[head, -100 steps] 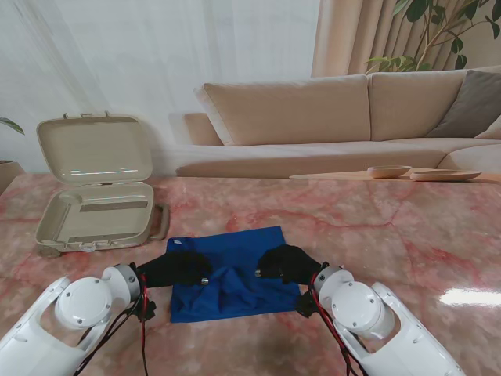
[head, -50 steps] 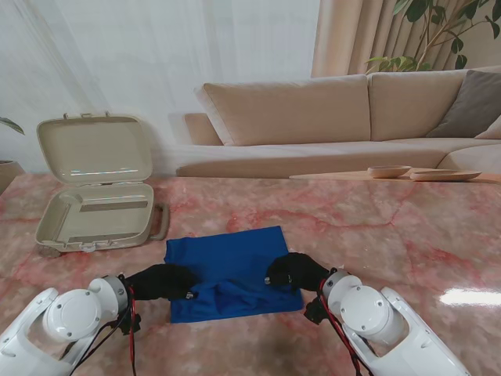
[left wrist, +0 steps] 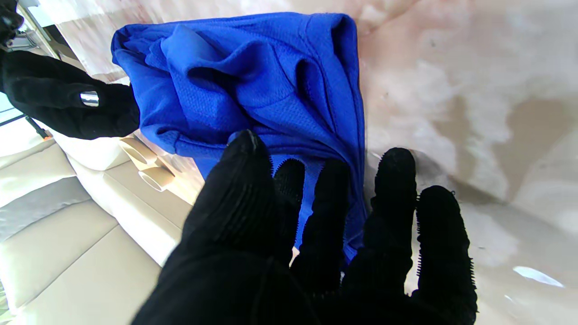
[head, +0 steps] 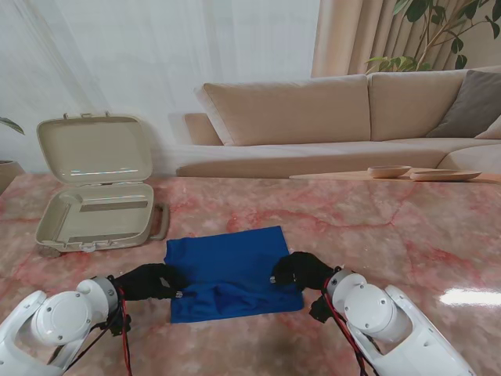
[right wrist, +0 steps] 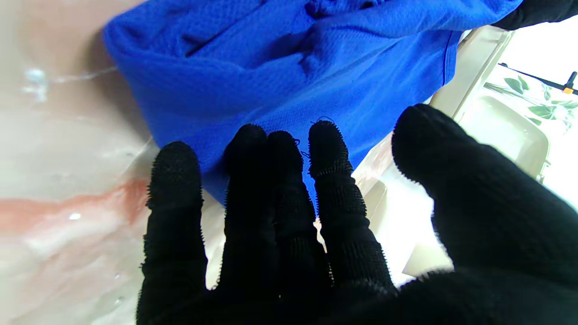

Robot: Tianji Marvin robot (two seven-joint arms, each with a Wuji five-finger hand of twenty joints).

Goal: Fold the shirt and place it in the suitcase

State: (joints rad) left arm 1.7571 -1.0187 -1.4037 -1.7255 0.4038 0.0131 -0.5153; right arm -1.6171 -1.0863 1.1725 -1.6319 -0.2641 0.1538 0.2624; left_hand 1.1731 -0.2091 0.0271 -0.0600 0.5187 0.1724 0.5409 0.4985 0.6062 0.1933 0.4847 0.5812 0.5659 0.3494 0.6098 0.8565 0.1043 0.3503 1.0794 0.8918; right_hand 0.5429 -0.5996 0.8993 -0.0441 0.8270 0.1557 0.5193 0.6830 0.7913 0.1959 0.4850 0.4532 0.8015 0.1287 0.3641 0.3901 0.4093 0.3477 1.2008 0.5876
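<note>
On the pink marble desk (head: 376,227), the blue shirt (head: 231,270) lies part-folded, near the suitcase (head: 98,211). The left hand (head: 153,280) and right hand (head: 301,270) have fingers apart, empty. They should grab both edges evenly.

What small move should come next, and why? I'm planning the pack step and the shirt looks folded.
Probably slide both hands under the shirt edges to lift it: left hand and right hand flank it open, holding nothing, and the suitcase lies open to the left.
</note>
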